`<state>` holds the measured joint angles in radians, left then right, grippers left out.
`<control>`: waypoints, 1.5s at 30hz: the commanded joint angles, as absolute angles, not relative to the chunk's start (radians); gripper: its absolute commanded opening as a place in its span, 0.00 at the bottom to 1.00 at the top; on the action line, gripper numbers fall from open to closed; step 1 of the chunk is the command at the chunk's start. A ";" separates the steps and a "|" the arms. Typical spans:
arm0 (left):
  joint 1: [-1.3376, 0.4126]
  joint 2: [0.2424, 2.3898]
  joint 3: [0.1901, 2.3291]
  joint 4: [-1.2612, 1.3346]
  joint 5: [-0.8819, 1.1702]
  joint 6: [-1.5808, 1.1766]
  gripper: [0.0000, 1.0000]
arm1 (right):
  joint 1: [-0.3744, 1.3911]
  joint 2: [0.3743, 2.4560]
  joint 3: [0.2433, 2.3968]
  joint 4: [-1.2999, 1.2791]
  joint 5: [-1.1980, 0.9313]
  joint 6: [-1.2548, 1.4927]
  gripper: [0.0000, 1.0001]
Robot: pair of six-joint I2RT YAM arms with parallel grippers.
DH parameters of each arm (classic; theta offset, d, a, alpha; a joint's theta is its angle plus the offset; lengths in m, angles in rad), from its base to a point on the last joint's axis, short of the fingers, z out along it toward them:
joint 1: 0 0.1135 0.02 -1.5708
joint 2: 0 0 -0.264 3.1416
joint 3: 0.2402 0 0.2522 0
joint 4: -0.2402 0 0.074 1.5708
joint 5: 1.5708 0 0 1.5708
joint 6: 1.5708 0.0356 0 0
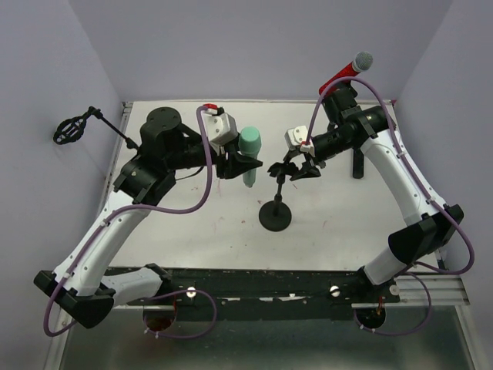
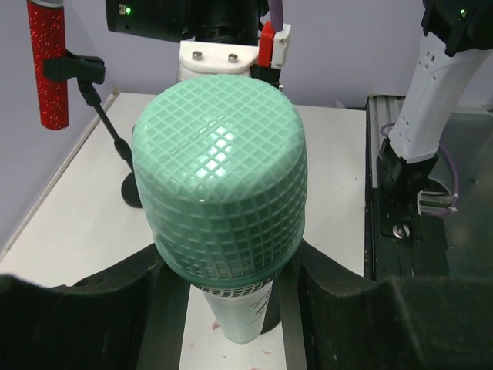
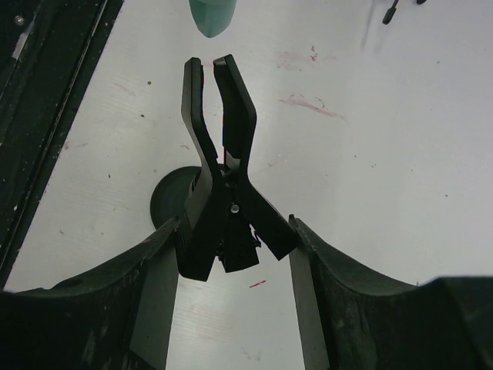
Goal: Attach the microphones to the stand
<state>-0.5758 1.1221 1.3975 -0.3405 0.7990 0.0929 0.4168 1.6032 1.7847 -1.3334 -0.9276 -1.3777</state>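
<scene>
My left gripper [image 1: 245, 163] is shut on the mint-green microphone [image 1: 249, 151] and holds it upright above the table. In the left wrist view its meshed head [image 2: 219, 177] fills the middle between my fingers [image 2: 92, 308]. My right gripper [image 1: 299, 166] is shut on the handles of the black spring clip [image 3: 223, 177] on the middle stand [image 1: 275, 217]. The clip's own jaws stand nearly closed. The mint microphone's tail [image 3: 209, 15] hangs just beyond the clip's tips. The red microphone [image 1: 350, 71] sits clipped on a back-right stand [image 1: 358, 162]. The black microphone lies on the table at the right.
An empty black holder [image 1: 69, 129] on a thin stand hangs over the table's left edge. The red microphone [image 2: 48, 65] and its stand base [image 2: 132, 189] show left in the left wrist view. A black rail [image 1: 254, 284] runs along the near edge.
</scene>
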 commanded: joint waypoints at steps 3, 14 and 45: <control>-0.626 1.172 1.450 -0.334 0.811 0.114 0.00 | 0.417 1.589 1.793 -1.419 -0.956 -1.376 0.16; -0.630 1.154 1.427 -0.330 0.805 0.112 0.00 | 0.417 1.569 1.776 -1.390 -0.980 -1.361 0.69; -0.681 1.265 1.427 -0.183 0.813 0.005 0.00 | 0.419 1.578 1.784 -1.419 -1.011 -1.348 0.18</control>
<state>-0.6708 1.2293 1.4113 -0.2539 0.7994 0.0410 0.4168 1.5932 1.7771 -1.3380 -0.9520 -1.3582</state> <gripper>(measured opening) 0.505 0.411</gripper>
